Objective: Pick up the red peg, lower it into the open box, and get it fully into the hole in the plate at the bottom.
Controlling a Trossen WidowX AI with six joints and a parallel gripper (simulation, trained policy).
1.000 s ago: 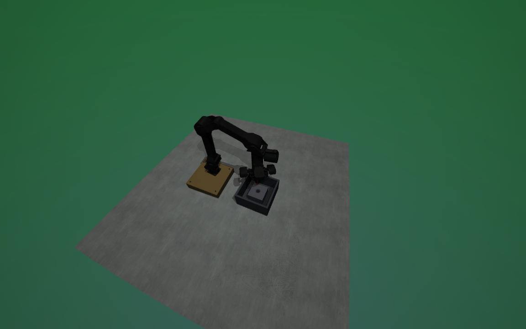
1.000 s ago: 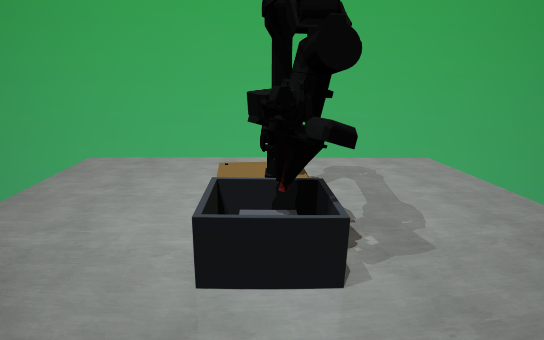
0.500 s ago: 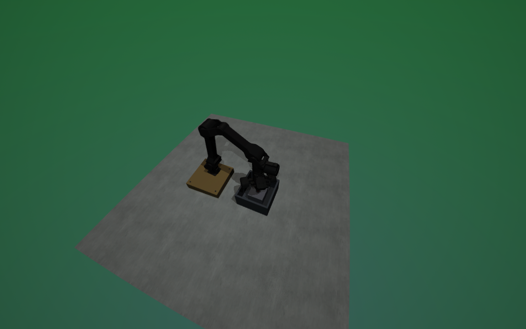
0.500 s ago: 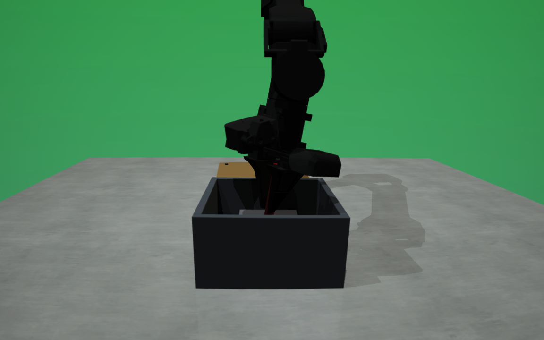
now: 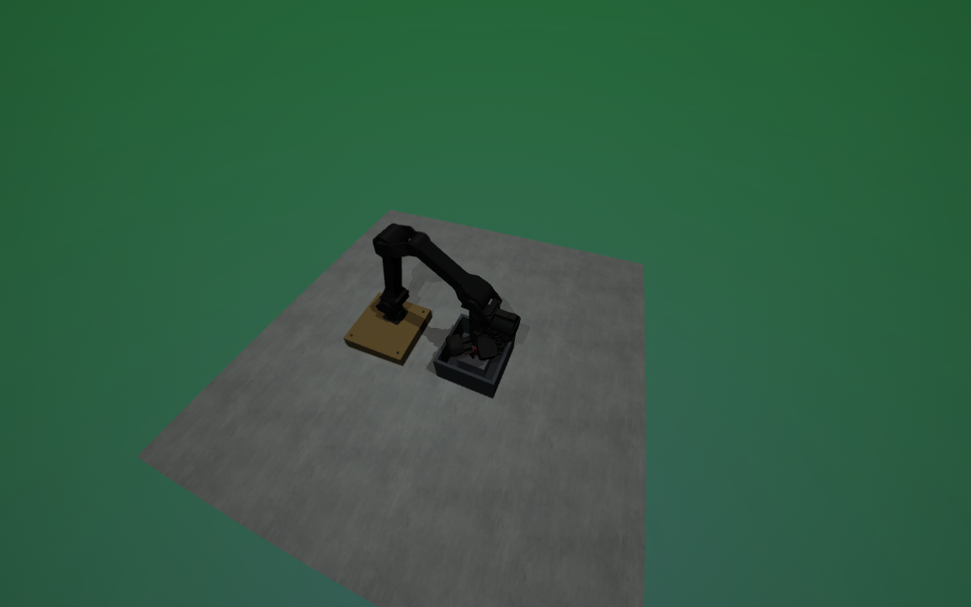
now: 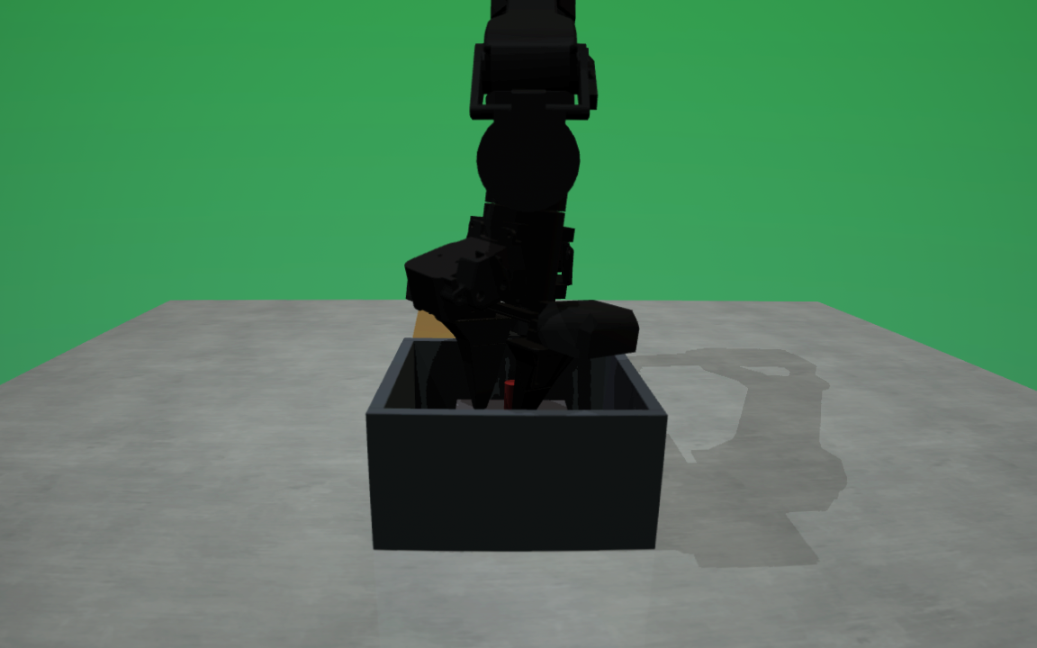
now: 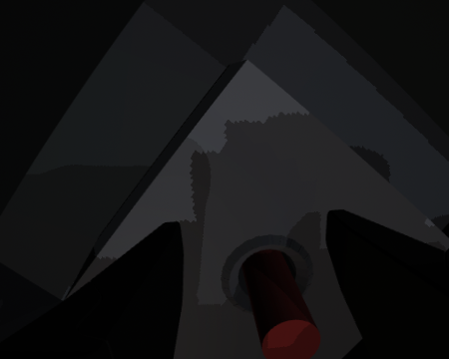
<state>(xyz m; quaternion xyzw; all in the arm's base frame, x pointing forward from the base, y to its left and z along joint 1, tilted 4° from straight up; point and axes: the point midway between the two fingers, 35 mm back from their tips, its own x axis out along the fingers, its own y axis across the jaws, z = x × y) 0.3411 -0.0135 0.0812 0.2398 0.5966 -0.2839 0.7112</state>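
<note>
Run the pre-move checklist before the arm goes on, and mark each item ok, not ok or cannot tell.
1. Red peg inside the box: ok, it stands within the walls.
2. Peg's lower end at the hole in the plate: ok, it enters the ringed opening.
3. Peg fully down in the hole: cannot tell, much of it stands out and the depth is hidden.
4. Gripper free of the peg: ok, it is open with a gap on both sides.
5. Fingers clear of the box walls: cannot tell, the views leave this unclear.
</note>
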